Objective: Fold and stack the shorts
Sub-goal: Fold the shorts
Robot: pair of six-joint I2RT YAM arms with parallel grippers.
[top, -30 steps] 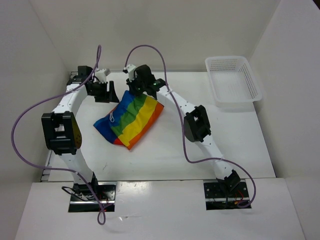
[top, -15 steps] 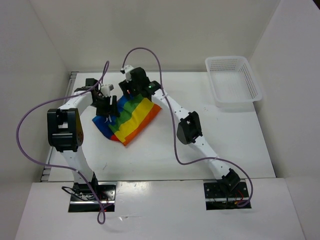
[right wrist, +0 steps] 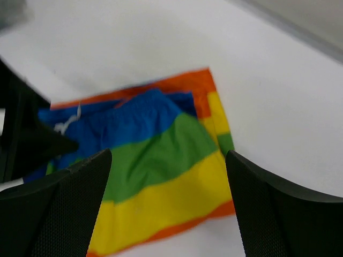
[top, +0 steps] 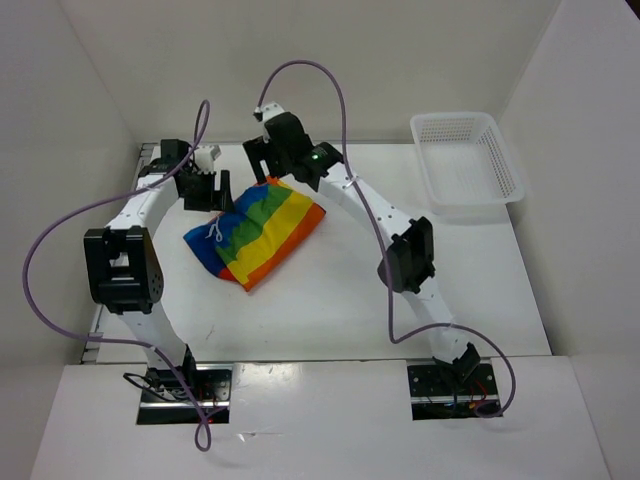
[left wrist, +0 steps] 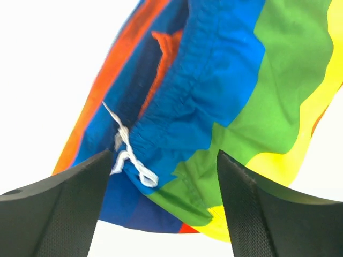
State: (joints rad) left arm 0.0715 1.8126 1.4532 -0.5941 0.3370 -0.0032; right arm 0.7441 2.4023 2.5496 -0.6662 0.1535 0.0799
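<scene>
The rainbow-striped shorts [top: 255, 232] lie folded on the white table, blue end to the left with the white drawstring [top: 214, 232] on top. My left gripper [top: 203, 190] hovers just beyond their far-left corner, open and holding nothing. In the left wrist view the shorts [left wrist: 225, 96] and drawstring [left wrist: 128, 155] lie below the spread fingers [left wrist: 64, 209]. My right gripper [top: 268, 160] hangs open above the far edge. The right wrist view looks down on the shorts [right wrist: 161, 160] between its wide fingers [right wrist: 59, 209].
A white mesh basket [top: 465, 160] stands at the far right of the table. White walls close in the table at the back and on both sides. Purple cables loop above both arms. The left gripper shows as a dark shape [right wrist: 27, 139] in the right wrist view.
The right gripper let go of the shorts' far edge, opened wide and lifted back. The left gripper opened wider and drew back from over the blue end. The shorts settled flat.
</scene>
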